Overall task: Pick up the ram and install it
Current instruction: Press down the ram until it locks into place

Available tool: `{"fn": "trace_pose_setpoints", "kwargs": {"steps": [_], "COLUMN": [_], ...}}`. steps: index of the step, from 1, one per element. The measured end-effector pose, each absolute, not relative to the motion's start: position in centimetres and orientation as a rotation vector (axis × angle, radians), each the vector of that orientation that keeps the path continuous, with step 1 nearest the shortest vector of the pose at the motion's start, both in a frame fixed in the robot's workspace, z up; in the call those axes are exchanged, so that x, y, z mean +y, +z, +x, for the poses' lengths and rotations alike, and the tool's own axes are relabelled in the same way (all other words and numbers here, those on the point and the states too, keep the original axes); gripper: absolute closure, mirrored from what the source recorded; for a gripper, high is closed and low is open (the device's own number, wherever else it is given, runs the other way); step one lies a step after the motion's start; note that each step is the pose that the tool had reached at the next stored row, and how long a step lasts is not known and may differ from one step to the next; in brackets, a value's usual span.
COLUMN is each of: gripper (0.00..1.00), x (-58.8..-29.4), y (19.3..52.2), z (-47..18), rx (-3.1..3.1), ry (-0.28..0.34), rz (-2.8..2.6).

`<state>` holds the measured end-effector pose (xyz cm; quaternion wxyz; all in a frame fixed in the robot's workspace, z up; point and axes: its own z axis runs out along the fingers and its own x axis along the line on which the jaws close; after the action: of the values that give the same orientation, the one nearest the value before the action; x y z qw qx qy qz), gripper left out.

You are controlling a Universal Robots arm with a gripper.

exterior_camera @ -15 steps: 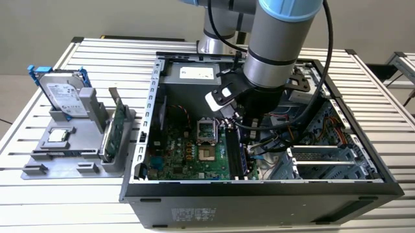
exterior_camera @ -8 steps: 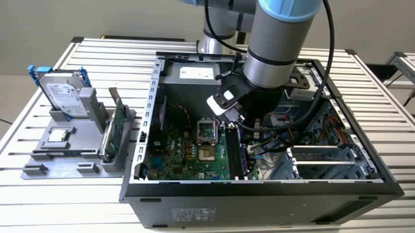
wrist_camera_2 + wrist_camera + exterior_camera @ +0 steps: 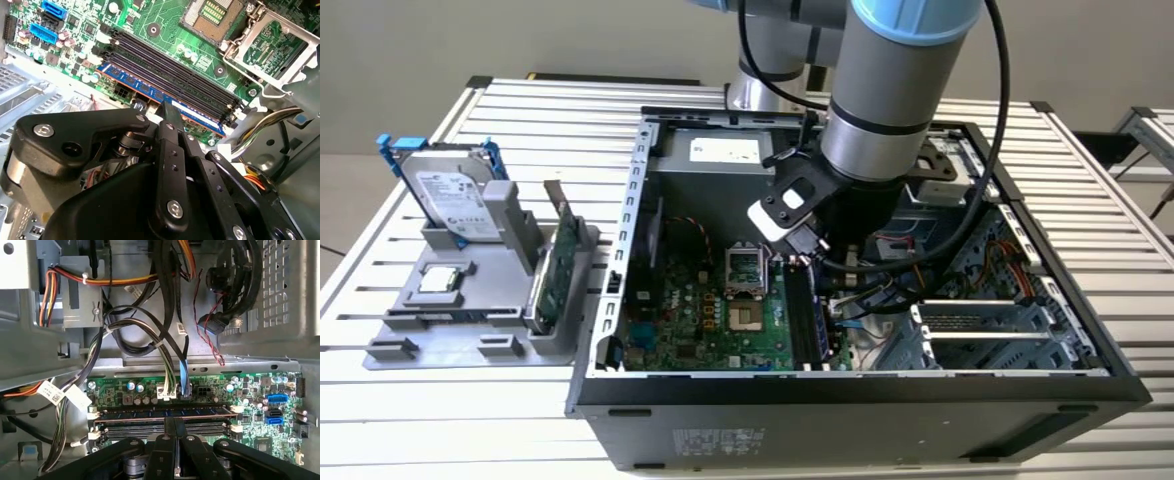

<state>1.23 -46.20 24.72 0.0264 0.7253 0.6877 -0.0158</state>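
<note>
arm: inside open computer case (image 3: 854, 385) on table (image 3: 520, 100) | ram (image 3: 150, 92): lying in outermost motherboard slot, apparently seated | jaws: closed together just above ram, gripping nothing | progress: install looked nearly complete

You see the arm (image 3: 887, 90) in grey with a light blue band and its gripper (image 3: 167, 112) in matt black. The motherboard (image 3: 250, 390) is bright green, its memory slots (image 3: 170, 75) black, and the ram (image 3: 150, 92) seated there shows a blue label strip. At the exterior view's left, a grey holder (image 3: 454, 300) carries a silver hard drive (image 3: 454, 190) with a blue bracket (image 3: 394, 150) and a green card (image 3: 554, 275). The table (image 3: 400, 420) is white and ribbed.
</note>
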Motion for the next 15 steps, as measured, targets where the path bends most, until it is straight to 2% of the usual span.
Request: {"fn": "trace_pose_setpoints", "kwargs": {"steps": [15], "gripper": [1.0], "x": [-45.85], "y": [24.52], "z": [1.35], "rx": [2.125], "ry": [-0.049], "rz": [2.241]}}
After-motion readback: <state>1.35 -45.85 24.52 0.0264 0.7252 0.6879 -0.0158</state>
